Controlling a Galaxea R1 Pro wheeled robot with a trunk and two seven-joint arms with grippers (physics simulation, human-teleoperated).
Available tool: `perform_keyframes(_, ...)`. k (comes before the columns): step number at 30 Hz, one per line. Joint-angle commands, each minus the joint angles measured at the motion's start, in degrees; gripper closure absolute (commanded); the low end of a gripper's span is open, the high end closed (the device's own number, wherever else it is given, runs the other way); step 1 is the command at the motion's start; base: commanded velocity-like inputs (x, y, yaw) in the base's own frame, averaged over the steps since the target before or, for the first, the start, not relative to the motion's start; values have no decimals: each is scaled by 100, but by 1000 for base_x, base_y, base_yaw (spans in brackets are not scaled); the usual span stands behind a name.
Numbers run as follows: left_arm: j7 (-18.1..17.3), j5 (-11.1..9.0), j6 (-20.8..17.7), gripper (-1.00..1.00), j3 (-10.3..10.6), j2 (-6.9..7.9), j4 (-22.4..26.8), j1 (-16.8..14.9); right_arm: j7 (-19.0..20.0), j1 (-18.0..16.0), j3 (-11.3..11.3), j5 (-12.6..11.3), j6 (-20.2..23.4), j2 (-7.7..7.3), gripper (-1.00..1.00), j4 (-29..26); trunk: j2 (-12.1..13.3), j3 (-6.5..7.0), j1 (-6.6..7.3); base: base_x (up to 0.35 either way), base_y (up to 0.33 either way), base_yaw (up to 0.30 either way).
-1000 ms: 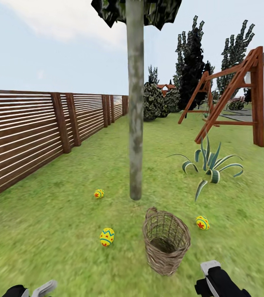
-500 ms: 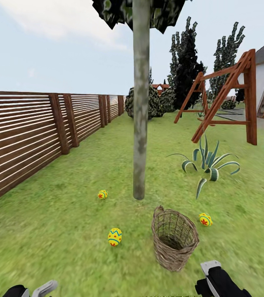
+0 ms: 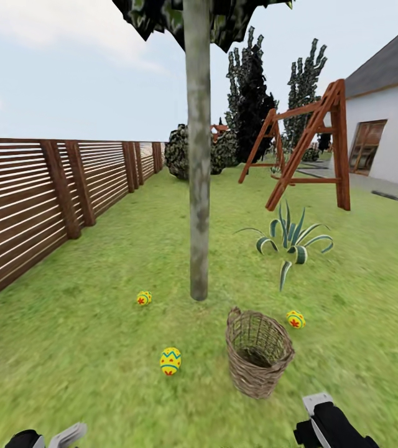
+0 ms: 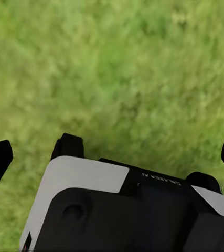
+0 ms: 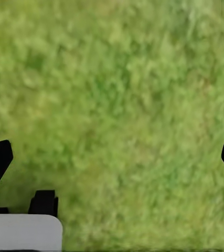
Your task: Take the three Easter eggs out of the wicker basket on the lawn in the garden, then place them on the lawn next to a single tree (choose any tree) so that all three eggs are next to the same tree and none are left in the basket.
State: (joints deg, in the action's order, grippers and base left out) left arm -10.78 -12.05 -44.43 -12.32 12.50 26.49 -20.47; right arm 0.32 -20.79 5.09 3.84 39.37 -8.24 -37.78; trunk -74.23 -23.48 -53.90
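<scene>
Wicker basket (image 3: 258, 362) empty; eggs (image 3: 170, 361) outside.

Even, bright daylight lay over the lawn (image 3: 99, 261) with no cast shadow at the foot of the tree (image 3: 198, 186). Grass texture was smeared and soft (worst in both wrist views); no glare.
</scene>
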Motion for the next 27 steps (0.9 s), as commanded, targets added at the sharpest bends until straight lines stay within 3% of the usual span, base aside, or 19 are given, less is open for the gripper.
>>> perform_keyframes(1,-17,8,-30,-100,-26,-2,3,-1,3,-4,27,38,36,-4,-100,-9,37,8,23,0,271,-241)
perform_keyframes(7,25,2,-30,-100,-33,7,3,-1,3,-4,30,38,36,-3,-100,-9,278,88,154,0,103,-220)
perform_keyframes(12,25,9,-28,-100,-41,-16,-30,-1,8,-4,36,41,29,-2,-100,6,479,174,264,0,5,-38)
perform_keyframes(16,28,14,22,-100,-32,-33,-330,-1,8,-4,54,46,18,75,-100,352,639,245,352,0,0,-4)
perform_keyframes(21,27,412,137,-100,-47,-117,-674,-1,3,-4,50,45,10,259,-100,518,840,335,462,0,0,0)
perform_keyframes(27,23,501,828,-100,-51,-155,-1207,-1,16,-4,49,36,-107,371,-100,925,1080,443,594,0,0,0)
